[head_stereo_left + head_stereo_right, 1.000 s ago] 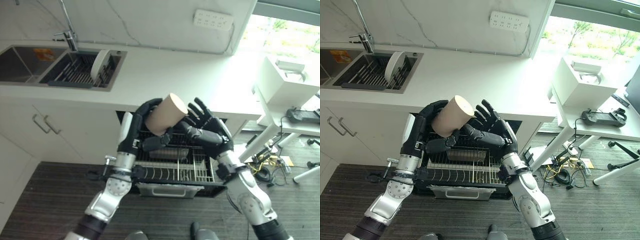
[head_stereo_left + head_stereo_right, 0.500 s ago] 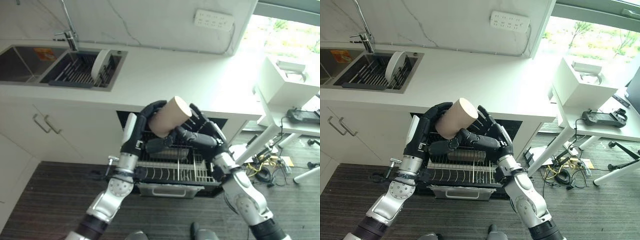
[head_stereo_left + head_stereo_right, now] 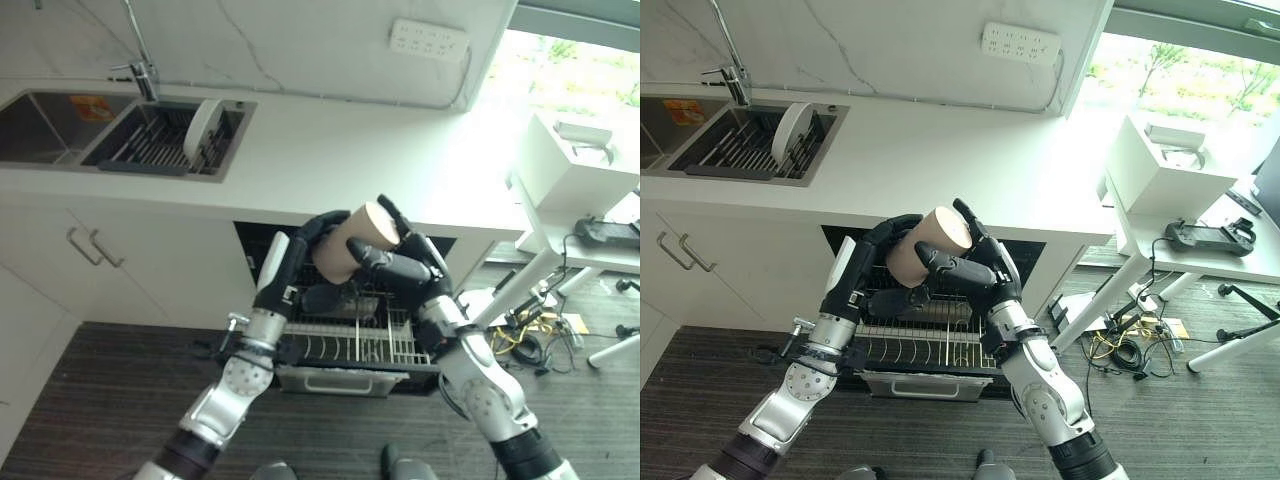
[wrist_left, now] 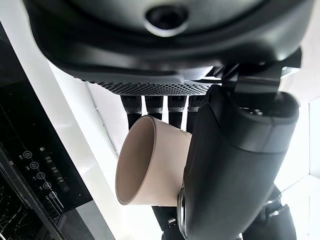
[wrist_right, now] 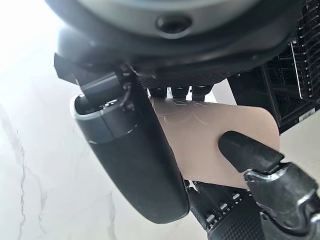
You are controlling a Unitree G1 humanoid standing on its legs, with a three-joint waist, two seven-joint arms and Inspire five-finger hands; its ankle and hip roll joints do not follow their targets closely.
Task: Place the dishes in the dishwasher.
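I hold a tan cup (image 3: 352,242) in the air in my left hand, above the pulled-out dishwasher rack (image 3: 352,340) and just in front of the counter (image 3: 330,150) edge. My left hand (image 3: 300,262) wraps the cup from the left, fingers curled over its far side and thumb under it. My right hand (image 3: 400,268) is still open around it from the right, thumb laid across the wall and fingers bent round the other side, so only my left hand grasps the cup so far. The cup lies tilted, its long axis running from lower left to upper right; the flat round end faces up and to the right, toward the far side. In my left wrist view the wider open mouth (image 4: 131,165) shows as a thin rim, turned toward the dark dishwasher front with its small white markings. The rack below is dark inside, with rows of white wire tines along its near edge. Far to the left, a white plate (image 3: 203,128) stands on edge in the sink (image 3: 60,125) rack, beside the tap (image 3: 135,60).
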